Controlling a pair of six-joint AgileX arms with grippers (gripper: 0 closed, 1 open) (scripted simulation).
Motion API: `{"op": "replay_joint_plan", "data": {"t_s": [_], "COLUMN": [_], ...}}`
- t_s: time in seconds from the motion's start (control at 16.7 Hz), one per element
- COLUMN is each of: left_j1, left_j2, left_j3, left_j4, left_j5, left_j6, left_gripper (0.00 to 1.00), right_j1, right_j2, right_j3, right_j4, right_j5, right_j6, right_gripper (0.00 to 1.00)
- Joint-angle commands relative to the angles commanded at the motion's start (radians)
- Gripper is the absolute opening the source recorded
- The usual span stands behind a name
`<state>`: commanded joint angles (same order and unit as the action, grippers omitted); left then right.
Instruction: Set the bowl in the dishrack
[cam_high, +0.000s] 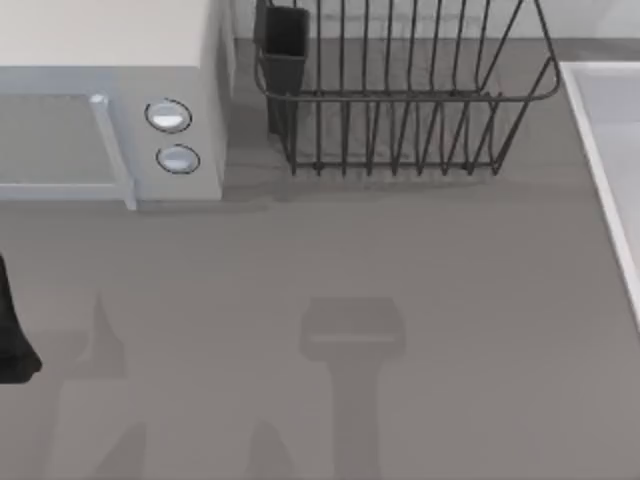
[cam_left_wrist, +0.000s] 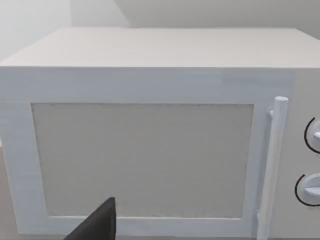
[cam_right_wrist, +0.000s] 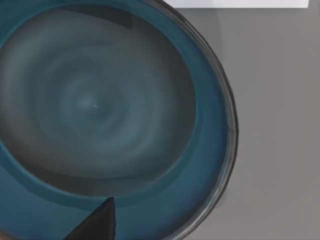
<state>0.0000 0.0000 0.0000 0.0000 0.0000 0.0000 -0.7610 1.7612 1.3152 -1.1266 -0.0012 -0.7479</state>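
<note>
The teal bowl (cam_right_wrist: 100, 110) lies close under my right wrist camera, its hollow facing the camera and grey tabletop beside its rim. A dark part of my right gripper (cam_right_wrist: 97, 225) reaches over the bowl's near rim. The dishrack (cam_high: 400, 100), dark grey wire with upright tines and a dark utensil cup (cam_high: 285, 40) at its left corner, stands at the back of the table in the top view. My left arm (cam_high: 12, 335) is at the table's left edge, and a dark part of my left gripper (cam_left_wrist: 100, 225) faces the microwave door.
A white microwave (cam_high: 110, 110) with two round knobs stands at the back left, its door and handle (cam_left_wrist: 272, 165) close in the left wrist view. A white sink runs along the right edge. Arm shadows fall on the grey tabletop (cam_high: 350, 330).
</note>
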Motion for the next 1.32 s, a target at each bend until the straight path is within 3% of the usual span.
{"op": "replay_joint_plan", "data": {"t_s": [0.36, 0.72, 1.32], "left_j1": [0.0, 0.0, 0.0], "left_j2": [0.0, 0.0, 0.0], "left_j3": [0.0, 0.0, 0.0], "left_j4": [0.0, 0.0, 0.0], "left_j5": [0.0, 0.0, 0.0], "left_j6": [0.0, 0.0, 0.0], "left_gripper": [1.0, 1.0, 1.0], "right_j1": [0.0, 0.0, 0.0], "right_j2": [0.086, 0.101, 0.101], "right_j3": [-0.179, -0.208, -0.208], "right_j4": [0.276, 0.313, 0.313], "right_j5": [0.0, 0.0, 0.0], "right_j6": [0.002, 0.001, 0.001], "right_gripper": [1.0, 1.0, 0.25]}}
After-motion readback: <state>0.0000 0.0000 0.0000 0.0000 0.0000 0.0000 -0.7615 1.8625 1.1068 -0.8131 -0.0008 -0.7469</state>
